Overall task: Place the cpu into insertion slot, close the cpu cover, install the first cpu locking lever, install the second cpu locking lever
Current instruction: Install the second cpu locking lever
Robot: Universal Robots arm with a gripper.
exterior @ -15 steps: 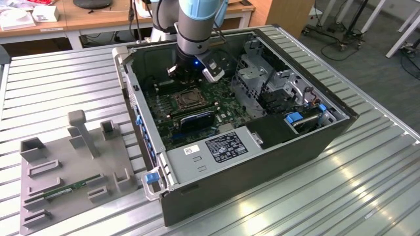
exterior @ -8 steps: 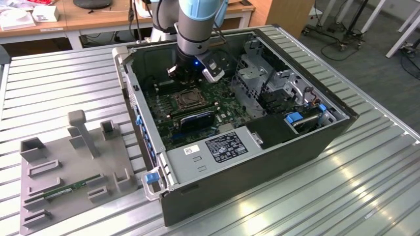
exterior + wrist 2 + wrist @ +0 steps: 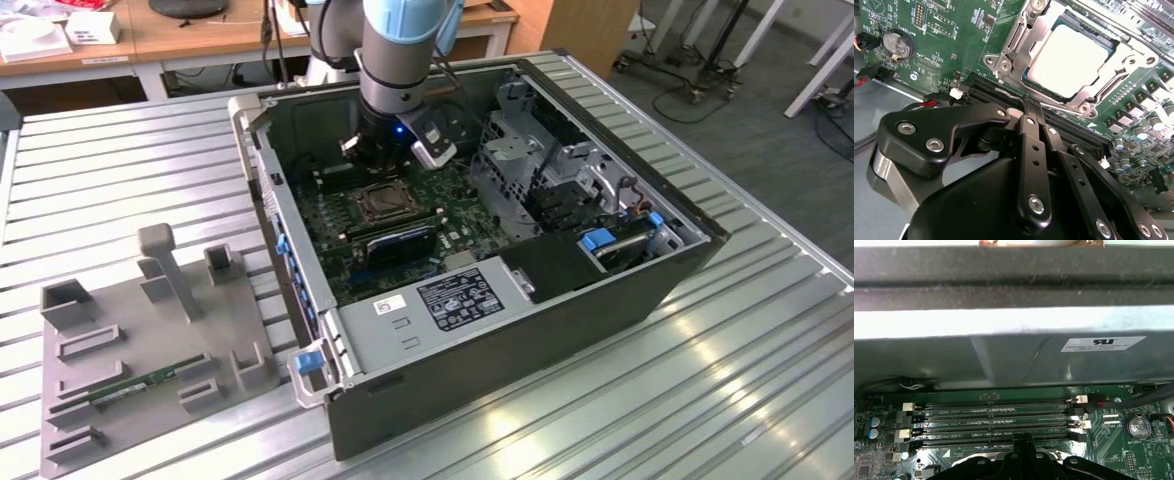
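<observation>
The cpu, a pale square chip, lies in the insertion slot on the green board inside the open computer case. The silvery cpu cover lies flat over the chip's edges, with the chip's face showing through its cut-out. My gripper has its black fingers shut together with nothing between them. Its tips hover over the long black memory slots, just beside the socket's rim. In the exterior view the gripper hangs inside the case at the socket's far side.
The case's metal wall rises close behind the memory slots. A coin battery and red-black wires lie beside the gripper. Drive cages stand at the exterior view's right. A grey fixture tray with a green memory stick sits beside the case.
</observation>
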